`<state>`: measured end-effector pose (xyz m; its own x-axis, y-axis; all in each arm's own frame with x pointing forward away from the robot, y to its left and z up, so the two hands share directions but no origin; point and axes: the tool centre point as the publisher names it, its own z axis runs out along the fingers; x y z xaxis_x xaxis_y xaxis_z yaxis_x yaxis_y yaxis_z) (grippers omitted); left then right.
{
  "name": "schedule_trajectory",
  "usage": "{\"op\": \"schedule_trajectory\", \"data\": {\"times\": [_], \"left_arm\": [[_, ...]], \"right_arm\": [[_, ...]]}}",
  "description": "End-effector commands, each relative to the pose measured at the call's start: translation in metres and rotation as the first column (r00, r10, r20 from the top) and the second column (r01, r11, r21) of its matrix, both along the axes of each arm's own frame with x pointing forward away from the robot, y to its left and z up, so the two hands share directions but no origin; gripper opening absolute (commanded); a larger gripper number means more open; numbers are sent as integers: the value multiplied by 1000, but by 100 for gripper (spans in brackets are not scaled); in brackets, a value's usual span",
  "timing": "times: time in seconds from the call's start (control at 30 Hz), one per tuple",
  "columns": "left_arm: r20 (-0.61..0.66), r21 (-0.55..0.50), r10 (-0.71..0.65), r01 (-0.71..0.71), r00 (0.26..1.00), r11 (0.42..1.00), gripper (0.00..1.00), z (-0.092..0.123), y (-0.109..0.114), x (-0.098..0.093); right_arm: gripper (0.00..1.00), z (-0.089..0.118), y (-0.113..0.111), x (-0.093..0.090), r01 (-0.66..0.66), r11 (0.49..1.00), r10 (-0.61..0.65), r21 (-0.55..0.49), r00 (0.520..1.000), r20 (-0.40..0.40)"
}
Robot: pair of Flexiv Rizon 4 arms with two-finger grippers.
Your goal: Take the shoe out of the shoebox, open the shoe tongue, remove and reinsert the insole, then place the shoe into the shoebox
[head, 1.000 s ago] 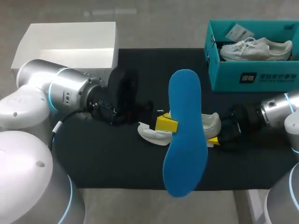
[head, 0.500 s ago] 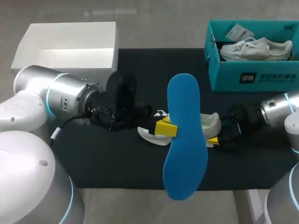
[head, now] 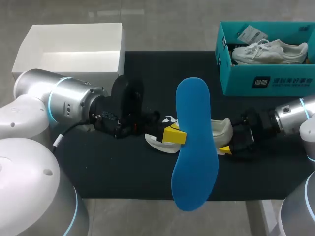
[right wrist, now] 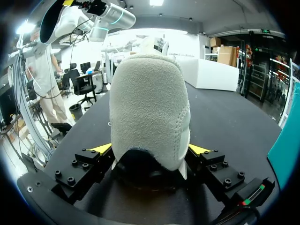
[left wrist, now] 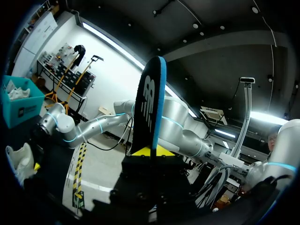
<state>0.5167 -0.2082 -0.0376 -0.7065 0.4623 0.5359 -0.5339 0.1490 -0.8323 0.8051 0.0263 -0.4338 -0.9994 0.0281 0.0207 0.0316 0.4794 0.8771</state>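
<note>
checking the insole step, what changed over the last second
The left pincer, shut on the long blue foam insole, drifted slightly toward the near edge of the table, carrying the insole with it. The right pincer kept its grip on the pale grey suede shoe; the teal cardboard shoebox stayed put.

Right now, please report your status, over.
Left gripper shut on insole, held upright above mat. Right gripper shut on shoe heel. Shoebox apart at rear, not in the way.

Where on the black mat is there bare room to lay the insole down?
Bare mat lies between the white box and the teal shoebox, and along the near edge. The middle is crowded: left tool, right tool, shoe and insole.
</note>
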Motion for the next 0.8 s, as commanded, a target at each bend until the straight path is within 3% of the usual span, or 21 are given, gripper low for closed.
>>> {"op": "schedule_trajectory", "data": {"times": [0.03, 0.2, 0.37, 0.8], "left_arm": [[-1, -1, 0, 0, 1000, 1000, 0, -1, -1, 0], [-1, -1, 0, 0, 1000, 1000, 0, -1, -1, 0], [-1, -1, 0, 0, 1000, 1000, 0, -1, -1, 0], [-1, -1, 0, 0, 1000, 1000, 0, -1, -1, 0]], "right_arm": [[100, -1, 2, 0, 2, 1000, -2, -3, 1000, 1], [100, 1, -2, -1, 12, 999, -13, -48, 999, -29], [100, 10, -5, 1, 59, 982, -74, -181, 994, -75], [100, 42, -7, -4, 46, 920, -98, -388, 988, -117]]}}
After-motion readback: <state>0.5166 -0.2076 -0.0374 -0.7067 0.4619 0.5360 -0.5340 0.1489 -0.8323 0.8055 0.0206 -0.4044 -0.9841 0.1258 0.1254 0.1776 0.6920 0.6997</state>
